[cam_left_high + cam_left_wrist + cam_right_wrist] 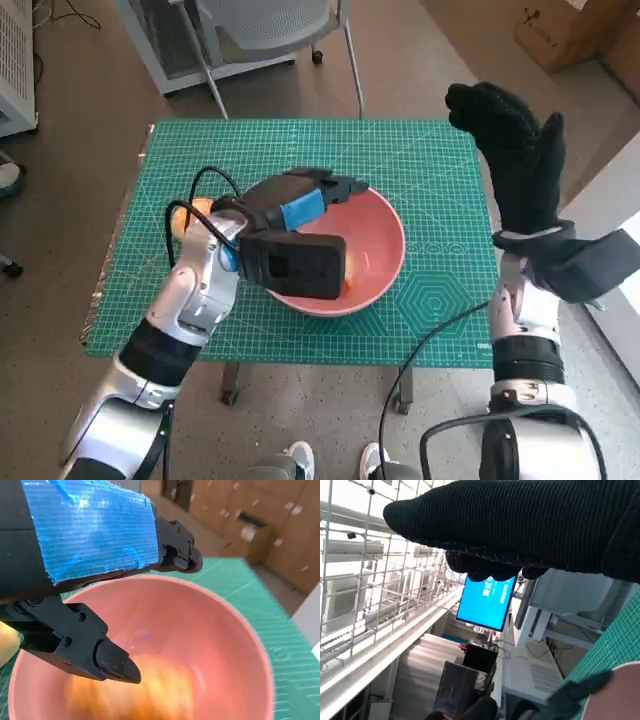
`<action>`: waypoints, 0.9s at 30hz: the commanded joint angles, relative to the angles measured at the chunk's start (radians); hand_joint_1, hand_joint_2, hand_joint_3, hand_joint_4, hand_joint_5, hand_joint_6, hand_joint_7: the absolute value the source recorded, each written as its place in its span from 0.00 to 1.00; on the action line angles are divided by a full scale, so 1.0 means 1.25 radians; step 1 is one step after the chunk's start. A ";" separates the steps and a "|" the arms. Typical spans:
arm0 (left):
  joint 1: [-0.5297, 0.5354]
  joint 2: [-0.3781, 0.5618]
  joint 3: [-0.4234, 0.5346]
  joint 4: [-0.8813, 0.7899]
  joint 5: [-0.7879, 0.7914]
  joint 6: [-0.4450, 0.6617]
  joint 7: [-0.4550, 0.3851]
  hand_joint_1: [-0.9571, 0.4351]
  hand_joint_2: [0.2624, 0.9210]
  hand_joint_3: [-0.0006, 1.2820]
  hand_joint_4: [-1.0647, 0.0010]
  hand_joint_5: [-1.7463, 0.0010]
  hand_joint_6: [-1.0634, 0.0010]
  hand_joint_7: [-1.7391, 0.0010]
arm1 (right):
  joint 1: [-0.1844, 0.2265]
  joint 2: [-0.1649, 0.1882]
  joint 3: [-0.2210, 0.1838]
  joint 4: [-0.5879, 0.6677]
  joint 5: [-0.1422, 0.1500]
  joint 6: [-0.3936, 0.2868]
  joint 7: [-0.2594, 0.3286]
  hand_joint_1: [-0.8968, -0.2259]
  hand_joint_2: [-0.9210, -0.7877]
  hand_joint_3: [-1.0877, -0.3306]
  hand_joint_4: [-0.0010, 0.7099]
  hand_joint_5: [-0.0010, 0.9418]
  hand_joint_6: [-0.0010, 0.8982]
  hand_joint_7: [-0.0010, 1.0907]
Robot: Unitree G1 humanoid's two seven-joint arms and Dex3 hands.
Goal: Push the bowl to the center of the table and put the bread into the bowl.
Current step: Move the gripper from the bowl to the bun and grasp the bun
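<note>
The pink bowl [375,235] stands near the middle of the green mat [440,170]. My left hand [300,205] hovers over the bowl's left half, its fingers apart and holding nothing. In the left wrist view its black fingers [95,647] spread above the bowl [225,630], and the orange-brown bread [135,695] shows blurred on the bowl's floor beneath them. In the head view only a sliver of the bread [350,283] peeks out inside the bowl, beside the wrist camera. My right hand [515,150] is raised high beside the table's right edge, fingers stretched out and empty.
A grey chair [270,30] stands behind the table and a cardboard box [570,30] sits on the floor at the back right. A person's shoes [300,460] show by the front edge. The right wrist view looks across the room at a blue screen [487,602].
</note>
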 commanded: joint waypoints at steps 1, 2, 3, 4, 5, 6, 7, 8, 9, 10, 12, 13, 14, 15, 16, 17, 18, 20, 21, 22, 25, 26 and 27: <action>0.030 0.052 0.054 -0.077 -0.033 0.011 -0.027 0.45 0.70 0.02 1.00 1.00 0.83 0.97 | 0.023 0.006 0.002 0.003 0.000 0.002 -0.002 0.51 0.00 0.68 0.35 0.00 0.38 0.00; 0.035 0.064 0.067 -0.092 -0.038 0.013 -0.031 0.45 0.70 0.02 1.00 1.00 0.83 0.97 | 0.023 0.007 0.002 0.004 0.001 0.002 -0.001 0.51 0.00 0.68 0.35 0.00 0.38 0.00; 0.040 0.073 0.077 -0.103 -0.042 0.014 -0.034 0.45 0.70 0.02 1.00 1.00 0.83 0.97 | 0.023 0.008 0.002 0.005 0.002 0.002 0.000 0.51 0.00 0.68 0.35 0.00 0.38 0.00; 0.048 0.090 0.096 -0.120 -0.050 0.013 -0.036 0.45 0.70 0.02 1.00 1.00 0.83 0.97 | 0.023 0.009 0.001 0.005 0.005 0.003 0.003 0.51 0.00 0.68 0.35 0.00 0.38 0.00; 0.054 0.103 0.110 -0.133 -0.056 0.012 -0.038 0.45 0.70 0.02 1.00 1.00 0.83 0.97 | 0.023 0.009 0.001 0.006 0.006 0.004 0.004 0.51 0.00 0.68 0.35 0.00 0.38 0.00; 0.063 0.121 0.130 -0.155 -0.062 0.013 -0.042 0.46 0.70 0.02 1.00 1.00 0.82 0.97 | 0.024 0.010 0.000 0.006 0.009 0.004 0.008 0.50 0.00 0.68 0.35 0.00 0.38 0.00; 0.069 0.133 0.144 -0.170 -0.067 0.014 -0.045 0.47 0.70 0.02 1.00 1.00 0.82 0.97 | 0.024 0.010 0.000 0.006 0.011 0.005 0.010 0.51 0.00 0.69 0.35 0.00 0.38 0.00; 0.077 0.149 0.161 -0.192 -0.069 0.020 -0.049 0.47 0.70 0.02 1.00 1.00 0.82 0.97 | 0.025 0.010 -0.001 0.006 0.013 0.006 0.012 0.51 0.00 0.69 0.35 0.00 0.38 0.00; 0.083 0.160 0.173 -0.209 -0.072 0.024 -0.052 0.48 0.70 0.02 1.00 1.00 0.81 0.97 | 0.026 0.011 -0.001 0.004 0.015 0.007 0.014 0.51 0.00 0.69 0.35 0.00 0.38 0.00; 0.092 0.176 0.193 -0.234 -0.070 0.041 -0.056 0.48 0.70 0.01 0.99 1.00 0.81 0.97 | 0.026 0.011 -0.001 0.003 0.017 0.008 0.016 0.51 0.00 0.69 0.35 0.00 0.38 0.00; 0.108 0.201 0.222 -0.270 -0.064 0.066 -0.060 0.50 0.70 0.01 0.99 1.00 0.80 0.97 | 0.027 0.011 -0.001 0.002 0.020 0.009 0.018 0.51 0.00 0.69 0.36 0.00 0.38 0.00; 0.116 0.211 0.233 -0.285 -0.061 0.075 -0.061 0.50 0.70 0.01 0.99 1.00 0.79 0.97 | 0.028 0.011 -0.001 0.000 0.021 0.009 0.018 0.51 0.00 0.69 0.36 0.00 0.38 0.00; 0.125 0.225 0.246 -0.294 -0.059 0.081 -0.060 0.51 0.70 0.01 0.99 1.00 0.79 0.97 | 0.028 0.011 -0.002 0.000 0.023 0.010 0.020 0.51 0.00 0.69 0.36 0.00 0.38 0.00; 0.132 0.234 0.255 -0.302 -0.058 0.087 -0.060 0.52 0.69 0.01 0.98 1.00 0.79 0.98 | 0.029 0.011 -0.002 -0.002 0.024 0.011 0.021 0.51 0.00 0.69 0.36 0.00 0.38 0.00; 0.143 0.249 0.270 -0.303 -0.060 0.089 -0.059 0.52 0.69 0.01 0.98 1.00 0.79 0.98 | 0.029 0.010 -0.002 -0.002 0.025 0.012 0.021 0.51 0.00 0.70 0.36 0.00 0.38 0.00; 0.151 0.260 0.280 -0.304 -0.062 0.092 -0.059 0.54 0.69 0.01 0.98 1.00 0.78 0.98 | 0.029 0.010 -0.002 -0.002 0.026 0.012 0.022 0.51 0.00 0.70 0.36 0.00 0.38 0.00; 0.158 0.273 0.291 -0.297 -0.063 0.094 -0.059 0.56 0.69 0.01 0.98 1.00 0.78 0.98 | 0.029 0.009 -0.002 -0.001 0.027 0.013 0.021 0.51 0.00 0.70 0.36 0.00 0.38 0.00; 0.168 0.296 0.305 -0.282 -0.065 0.098 -0.062 0.58 0.69 0.01 0.98 1.00 0.79 0.98 | 0.027 0.009 -0.002 0.001 0.028 0.014 0.021 0.51 0.00 0.70 0.36 0.00 0.38 0.00; 0.172 0.305 0.310 -0.274 -0.065 0.101 -0.063 0.59 0.69 0.01 0.99 1.00 0.79 0.98 | 0.027 0.009 -0.002 0.002 0.028 0.015 0.021 0.51 0.00 0.70 0.36 0.00 0.38 0.00; 0.175 0.315 0.314 -0.268 -0.066 0.108 -0.069 0.60 0.69 0.01 0.99 1.00 0.79 0.99 | 0.025 0.010 -0.001 0.004 0.029 0.017 0.021 0.51 0.00 0.70 0.36 0.00 0.38 0.00; 0.180 0.332 0.314 -0.263 -0.069 0.131 -0.084 0.63 0.70 0.01 1.00 1.00 0.80 0.99 | 0.021 0.010 -0.001 0.010 0.031 0.020 0.024 0.51 0.00 0.70 0.36 0.00 0.38 0.00; 0.182 0.337 0.312 -0.266 -0.069 0.143 -0.093 0.63 0.70 0.01 1.00 1.00 0.80 0.99 | 0.019 0.010 0.000 0.013 0.032 0.021 0.026 0.51 0.00 0.70 0.36 0.00 0.38 0.00; 0.183 0.340 0.309 -0.268 -0.069 0.153 -0.099 0.65 0.70 0.01 1.00 1.00 0.80 0.99 | 0.017 0.009 0.000 0.015 0.032 0.022 0.028 0.52 0.00 0.70 0.36 0.00 0.38 0.00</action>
